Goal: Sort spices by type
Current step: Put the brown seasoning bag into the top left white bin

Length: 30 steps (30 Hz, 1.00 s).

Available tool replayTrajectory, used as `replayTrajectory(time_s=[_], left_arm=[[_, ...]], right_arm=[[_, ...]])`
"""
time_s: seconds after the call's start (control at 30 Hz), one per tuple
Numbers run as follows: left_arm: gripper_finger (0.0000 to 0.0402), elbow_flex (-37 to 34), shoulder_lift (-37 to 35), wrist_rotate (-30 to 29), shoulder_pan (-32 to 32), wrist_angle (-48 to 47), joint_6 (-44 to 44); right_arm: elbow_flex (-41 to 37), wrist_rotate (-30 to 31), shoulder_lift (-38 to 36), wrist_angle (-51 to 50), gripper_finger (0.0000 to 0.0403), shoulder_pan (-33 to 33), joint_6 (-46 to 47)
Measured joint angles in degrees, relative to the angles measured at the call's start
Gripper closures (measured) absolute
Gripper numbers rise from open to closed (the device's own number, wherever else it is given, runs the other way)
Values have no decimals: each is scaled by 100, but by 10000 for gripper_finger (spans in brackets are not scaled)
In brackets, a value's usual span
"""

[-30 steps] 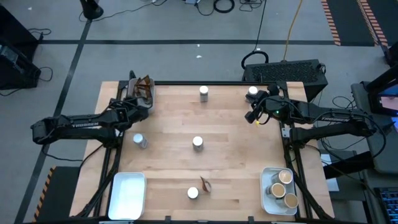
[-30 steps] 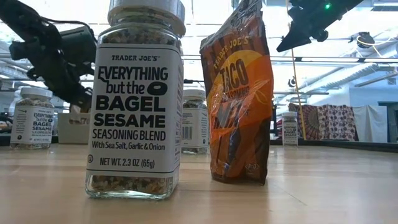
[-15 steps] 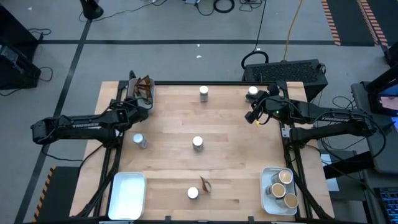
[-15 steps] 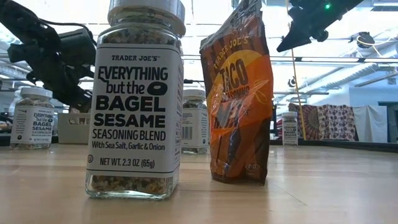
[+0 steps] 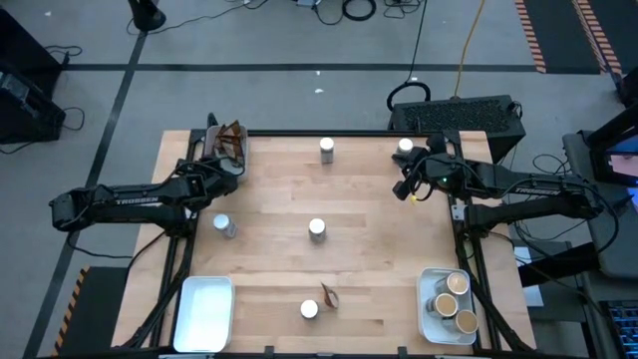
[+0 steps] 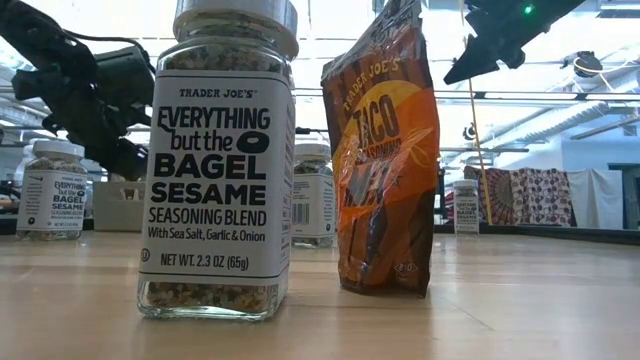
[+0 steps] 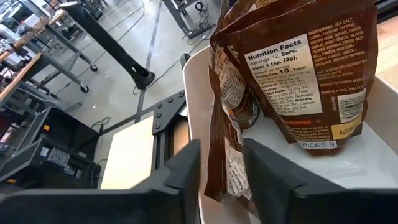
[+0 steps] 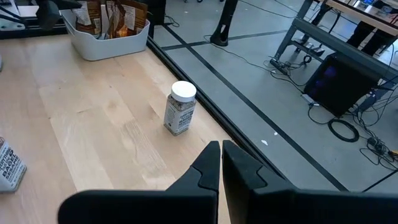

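Note:
My left gripper [image 5: 225, 170] [image 7: 222, 171] is open at the white tray [image 5: 221, 146] in the far left corner. Several dark brown sachets [image 7: 298, 68] stand upright in that tray, and the nearest sachet's edge [image 7: 222, 155] stands between the fingers. My right gripper [image 5: 409, 187] [image 8: 221, 158] is shut on nothing and hangs above the far right of the table, near a white-lidded jar [image 5: 405, 147] [image 8: 181, 109]. More white-lidded jars [image 5: 327, 150] [image 5: 317, 229] [image 5: 224, 225] [image 5: 309, 309] stand on the table. One sachet [image 5: 329, 294] [image 6: 385, 150] stands by the near jar. My left gripper has one finger [image 7: 186, 174] on each side of the nearest sachet's lower edge [image 7: 219, 186], coming slanting down from the near side. The sachet stands in the tray. Whether either finger touches it, I cannot tell.
An empty white tray [image 5: 204, 314] sits at the near left corner. A tray [image 5: 427, 311] at the near right corner holds tan-lidded jars [image 5: 457, 284]. Bare wood lies between the scattered jars in the table's middle.
In the low view my left gripper's fingers have drawn a little apart over the far left tray. Both arms have kept their places and no jar or sachet on the table has shifted.

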Motion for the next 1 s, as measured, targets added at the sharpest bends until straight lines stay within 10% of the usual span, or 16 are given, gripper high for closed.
replayTrajectory(time_s=[0.4, 1.0], left_arm=[[173, 1192, 0, 459, -7, -57, 830], [168, 2119, 0, 2776, -1583, 1625, 1646]], right_arm=[[0, -67, 2, -2, 403, 0, -32], [0, -3082, 962, 551, 403, 2, -1216]])
